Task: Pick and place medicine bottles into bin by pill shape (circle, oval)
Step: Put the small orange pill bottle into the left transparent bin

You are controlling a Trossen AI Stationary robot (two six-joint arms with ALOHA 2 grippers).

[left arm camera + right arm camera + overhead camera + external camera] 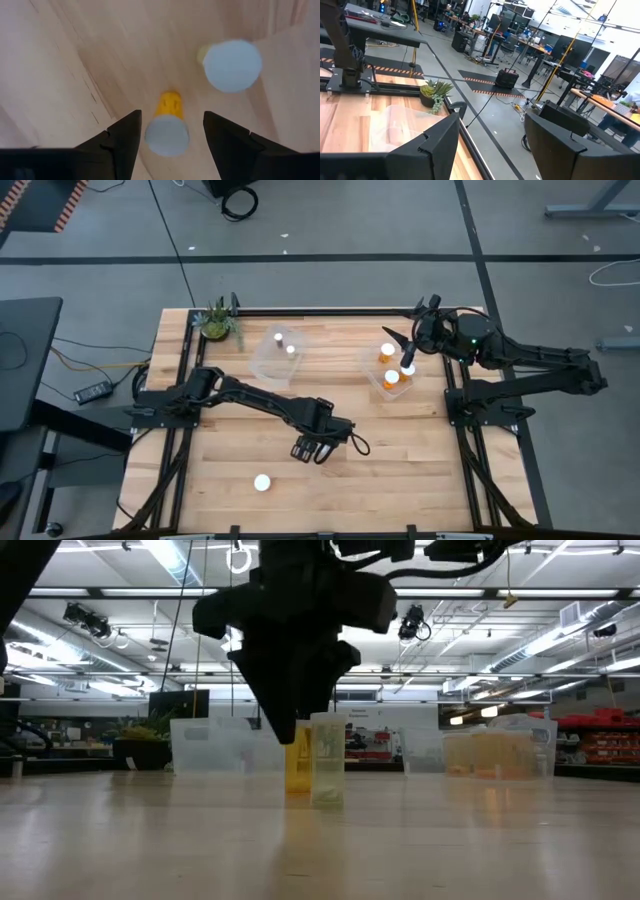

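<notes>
A small orange bottle with a white cap [167, 134] stands upright on the wooden table. My left gripper [170, 135] points down over it, open, one finger on each side of the cap and clear of it. Close beside it stands a pale yellowish bottle with a white cap [232, 65]. The low view shows both bottles [312, 768] under the gripper [292, 730]; in the high view the gripper [318, 446] hides all but part of one cap. My right gripper [490, 142] waits open and level, raised over the table's far right [402, 350].
A clear bin [276, 356] at the far middle holds two white-capped bottles. A second clear bin [390, 370] to its right holds orange bottles. Another white-capped bottle [262, 482] stands near the front edge. A small potted plant [217, 323] sits at the far left corner.
</notes>
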